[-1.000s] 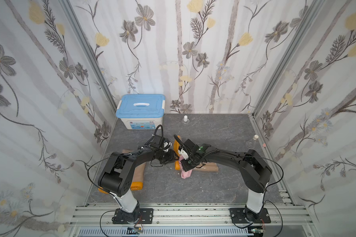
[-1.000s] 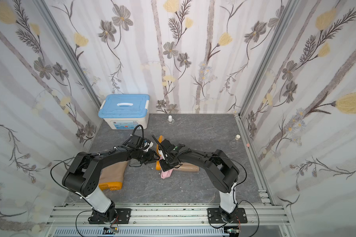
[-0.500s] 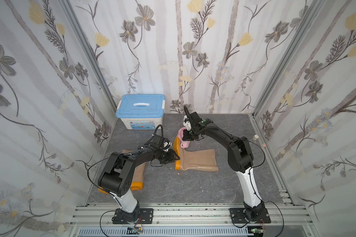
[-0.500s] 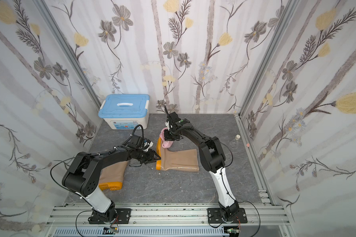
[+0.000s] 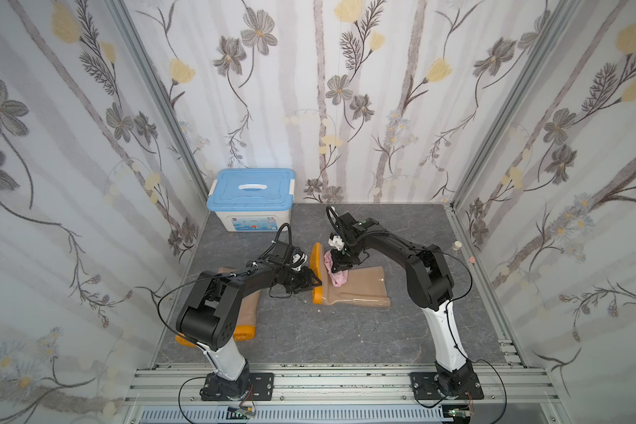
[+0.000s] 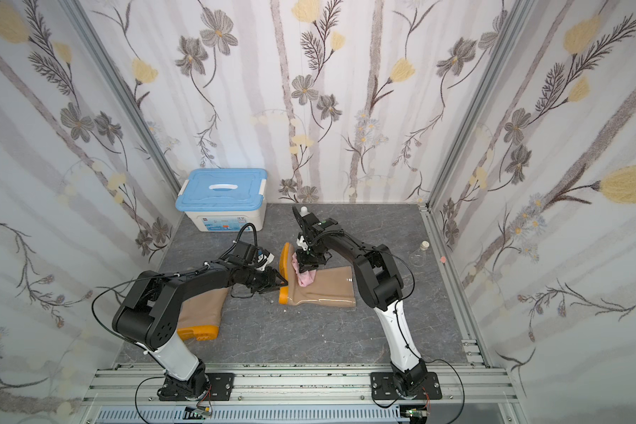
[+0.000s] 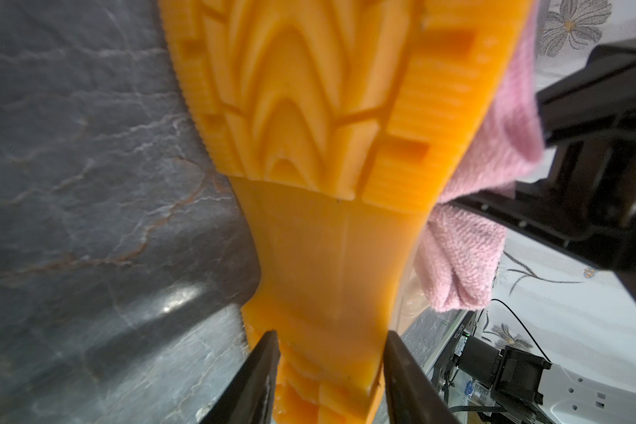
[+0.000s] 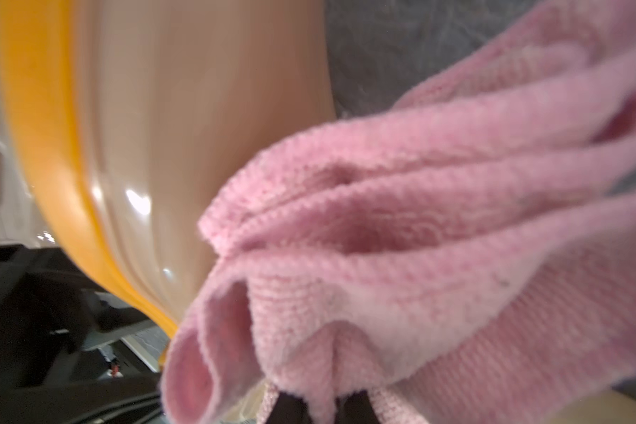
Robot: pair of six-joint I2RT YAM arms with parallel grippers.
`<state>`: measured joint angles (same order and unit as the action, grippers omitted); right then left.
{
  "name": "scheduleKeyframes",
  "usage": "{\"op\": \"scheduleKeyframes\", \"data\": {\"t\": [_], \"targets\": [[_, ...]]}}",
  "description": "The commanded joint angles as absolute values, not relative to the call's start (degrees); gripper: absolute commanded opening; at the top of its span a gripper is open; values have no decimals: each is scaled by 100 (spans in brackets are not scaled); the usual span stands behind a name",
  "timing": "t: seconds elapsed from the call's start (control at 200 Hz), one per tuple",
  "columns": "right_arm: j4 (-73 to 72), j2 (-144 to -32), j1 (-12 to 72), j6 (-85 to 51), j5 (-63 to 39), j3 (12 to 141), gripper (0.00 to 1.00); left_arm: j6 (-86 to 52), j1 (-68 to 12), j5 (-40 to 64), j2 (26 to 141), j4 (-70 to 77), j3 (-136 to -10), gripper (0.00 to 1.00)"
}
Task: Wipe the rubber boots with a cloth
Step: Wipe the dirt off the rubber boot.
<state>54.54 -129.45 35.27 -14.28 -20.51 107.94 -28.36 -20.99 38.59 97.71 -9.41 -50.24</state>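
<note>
Pink cloth (image 5: 336,274) lies bunched on the foot of the middle boot (image 5: 364,290), pinched tight by the right gripper (image 5: 340,261).
The left gripper (image 5: 313,282) clamps that boot's orange sole (image 7: 309,147), a grip only the left wrist view shows clearly; the left arm (image 6: 199,278) covers much of the second boot (image 6: 199,311); a blue-lidded box (image 5: 250,198) stands behind.

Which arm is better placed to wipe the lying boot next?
The right: right gripper is shut on the pink cloth over the boot. The left gripper clamps its orange sole.
</note>
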Motion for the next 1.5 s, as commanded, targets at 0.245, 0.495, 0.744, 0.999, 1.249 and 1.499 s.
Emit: {"op": "scheduleKeyframes", "data": {"t": [0.245,0.495,0.744,0.999,1.249,1.499], "targets": [[7165,-12298,2952,-650,922,9844,0,-2842,-2030,2514,9847,-1547,-4965,47],[6667,-11361,2345,-816,986,9074,0,-2845,-2015,2514,9846,-1565,-4966,47],[4723,-11594,3289,-1895,-1049,9969,0,-2839,-2013,2501,9807,-1595,-4957,47],[5090,-13621,3733,-2015,-1549,12558,0,-2838,-2014,2494,9769,-1547,-4895,47],[5449,-13213,4135,-1741,-1845,11464,0,-2905,-2005,2522,9818,-1494,-4948,46],[5206,-12151,4654,-1818,-1919,9308,0,-2933,-2004,2496,9822,-1479,-4921,46]]}}
